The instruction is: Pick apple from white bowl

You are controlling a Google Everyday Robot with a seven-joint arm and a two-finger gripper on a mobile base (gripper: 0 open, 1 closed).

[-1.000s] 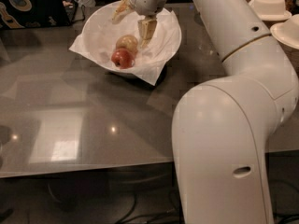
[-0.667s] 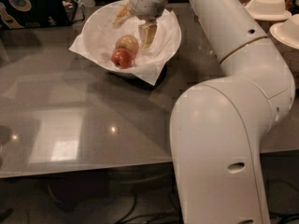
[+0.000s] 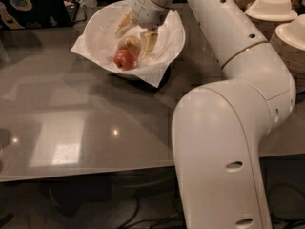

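Note:
The white bowl (image 3: 97,27), lined with crumpled white paper, stands at the far side of the grey table. A red apple (image 3: 125,59) lies in it, with a paler yellowish round fruit (image 3: 129,43) touching it just behind. My gripper (image 3: 136,33) reaches down into the bowl from above. It is open, with one finger to the left of the yellowish fruit and the other to its right, just above and behind the red apple. It holds nothing.
My white arm fills the right half of the view. Stacked white plates and bowls (image 3: 274,8) stand at the far right. A dark laptop (image 3: 28,6) sits at the far left. The glossy grey table (image 3: 71,128) stretches to the near edge.
My gripper has come down lower into the bowl, its fingers now beside the yellowish fruit. The fruit and the bowl have not moved.

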